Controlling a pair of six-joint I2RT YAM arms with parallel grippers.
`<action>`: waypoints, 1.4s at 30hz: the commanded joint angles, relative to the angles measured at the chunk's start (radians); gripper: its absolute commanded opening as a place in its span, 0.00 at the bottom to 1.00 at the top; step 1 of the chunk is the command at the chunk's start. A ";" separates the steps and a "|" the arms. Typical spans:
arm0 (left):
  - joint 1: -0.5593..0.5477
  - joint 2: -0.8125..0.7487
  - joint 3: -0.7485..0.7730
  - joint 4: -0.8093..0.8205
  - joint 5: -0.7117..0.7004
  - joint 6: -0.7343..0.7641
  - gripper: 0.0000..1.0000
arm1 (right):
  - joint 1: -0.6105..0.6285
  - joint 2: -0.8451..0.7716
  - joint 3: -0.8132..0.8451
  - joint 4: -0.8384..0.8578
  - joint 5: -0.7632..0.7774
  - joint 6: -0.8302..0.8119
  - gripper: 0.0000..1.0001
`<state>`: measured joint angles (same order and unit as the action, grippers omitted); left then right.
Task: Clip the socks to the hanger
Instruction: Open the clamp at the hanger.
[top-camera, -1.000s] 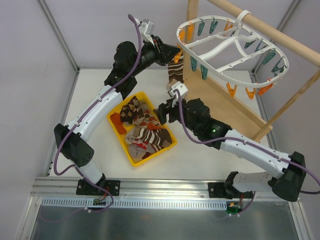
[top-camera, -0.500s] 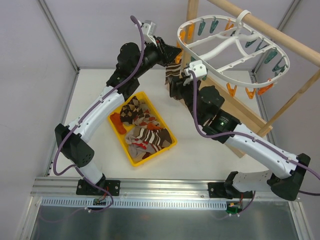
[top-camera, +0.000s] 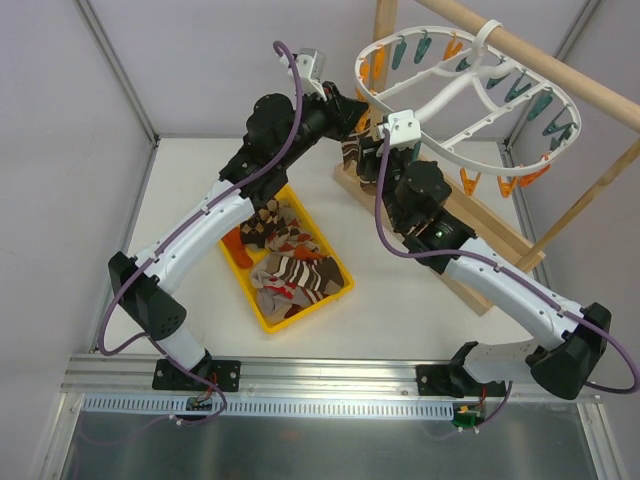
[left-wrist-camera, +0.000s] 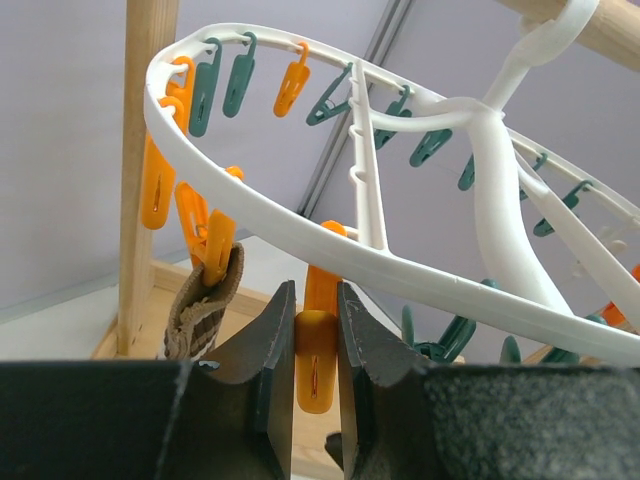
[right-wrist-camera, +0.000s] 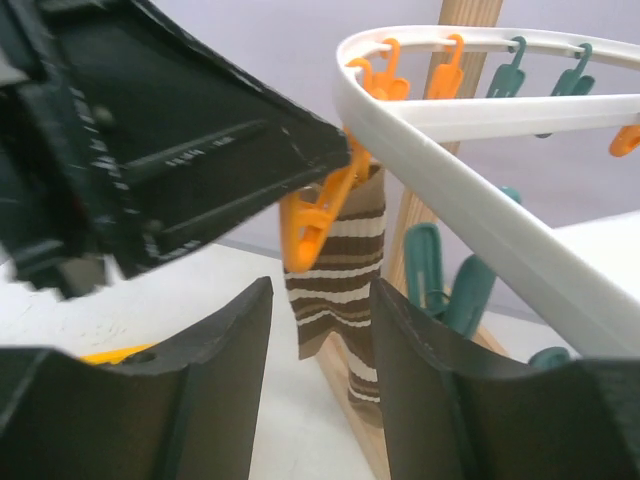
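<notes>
At the near side of the table, a yellow tray (top-camera: 243, 283) holds a heap of socks (top-camera: 290, 270) in brown, cream and orange-red. Beyond it both arms reach up to the near-left rim of the hanger (left-wrist-camera: 400, 265). The right gripper (right-wrist-camera: 320, 290) has its jaws apart, with a striped sock (right-wrist-camera: 340, 250) hanging in the gap between them; whether either finger touches it I cannot tell. That sock dangles from an orange clip on the rim, in front of a wooden post (left-wrist-camera: 140, 280). Just beside it, the left gripper (left-wrist-camera: 315, 295) is closed on the next orange clip (left-wrist-camera: 313, 365), squeezing its lower end. Farther back, teal and orange clips line the ring, whose hook hangs over a wooden pole (top-camera: 540, 60).
</notes>
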<state>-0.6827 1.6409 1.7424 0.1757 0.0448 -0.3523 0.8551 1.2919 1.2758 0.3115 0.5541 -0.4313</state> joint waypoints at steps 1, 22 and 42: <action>-0.014 -0.065 0.019 0.007 -0.066 0.027 0.08 | -0.042 -0.048 -0.033 0.115 -0.111 -0.004 0.46; -0.057 -0.084 -0.004 0.008 -0.134 0.047 0.08 | -0.087 -0.019 -0.029 0.207 -0.209 -0.006 0.31; -0.057 -0.075 0.011 0.022 -0.052 0.012 0.14 | -0.179 -0.006 0.007 0.129 -0.399 0.181 0.30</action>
<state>-0.7315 1.6131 1.7355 0.1745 -0.0555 -0.3260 0.6914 1.2755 1.2228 0.4191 0.1925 -0.2604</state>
